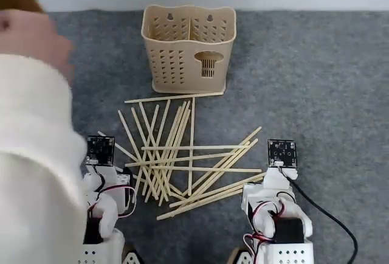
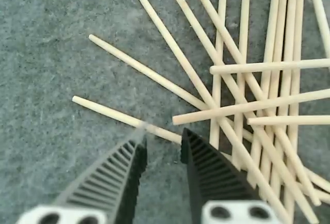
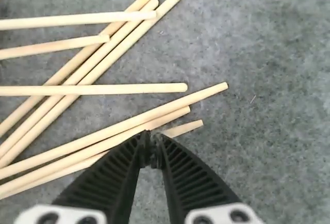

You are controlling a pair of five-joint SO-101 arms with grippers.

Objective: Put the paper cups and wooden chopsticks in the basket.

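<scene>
Smooth wooden chopsticks (image 1: 182,154), perforated plastic basket (image 1: 188,48), felt-like mat (image 1: 316,81).

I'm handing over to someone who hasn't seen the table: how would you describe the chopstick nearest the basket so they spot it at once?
Find the beige slotted basket standing at the far middle of the grey mat. Just in front of its base lies a single wooden chopstick. Unlike the criss-crossed pile on the near side, it runs crosswise along the basket's front, at the far edge of the scatter.
</scene>
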